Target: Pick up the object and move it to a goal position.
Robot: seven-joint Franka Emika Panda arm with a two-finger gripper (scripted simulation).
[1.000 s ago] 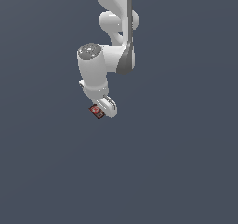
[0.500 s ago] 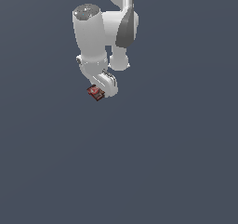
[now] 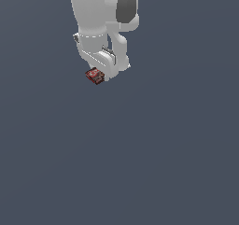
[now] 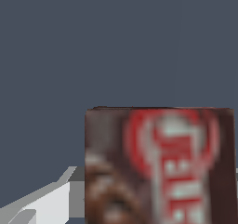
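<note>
Your white gripper (image 3: 103, 76) grips the small dark red and brown box (image 3: 94, 75), its fingertips largely hidden; markings blurred.

backdrop (image 3: 177, 149): plain slate blue-grey — one flat tone | light: even — without shadows

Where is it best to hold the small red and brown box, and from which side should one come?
Grip the box across its two thin opposite edges, approaching face-on toward the broad printed face: it is flat, so the narrow span should fit the tool. It already sits at the tool's tip.
</note>
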